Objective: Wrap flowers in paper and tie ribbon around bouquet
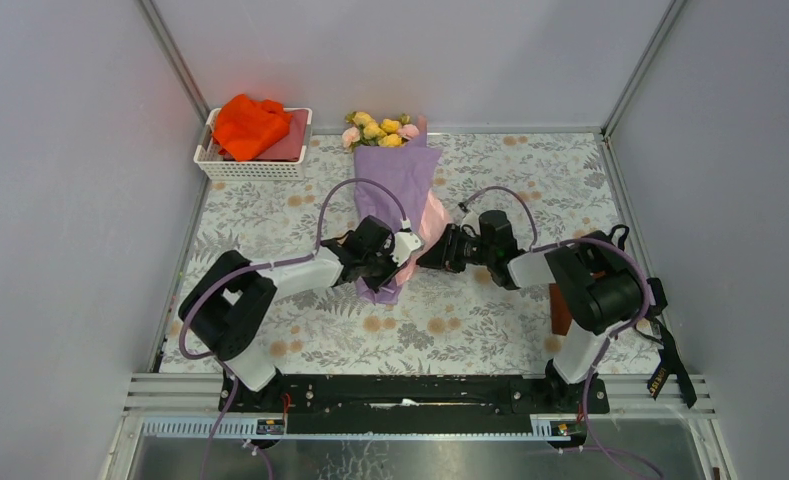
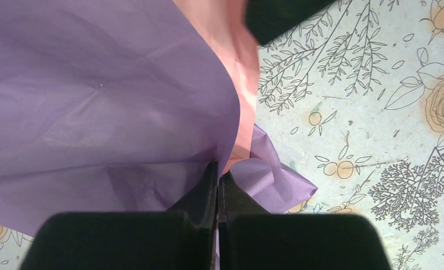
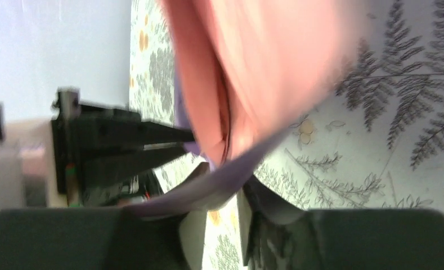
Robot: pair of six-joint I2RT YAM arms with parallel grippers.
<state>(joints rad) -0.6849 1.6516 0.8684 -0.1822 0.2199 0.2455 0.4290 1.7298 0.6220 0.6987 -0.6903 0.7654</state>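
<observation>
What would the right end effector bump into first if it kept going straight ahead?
Most likely the paper: its pink layer and lavender edge lie right in front of the right end effector, seemingly reaching between its open jaws, though the view is blurry.

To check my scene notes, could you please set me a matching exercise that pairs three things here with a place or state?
Things:
1. flowers
2. orange cloth
3. left gripper

Place or state:
A. in the white basket
B. shut on the paper
C. sticking out of the paper's far end

Pairs: 1-C, 2-A, 3-B
</observation>
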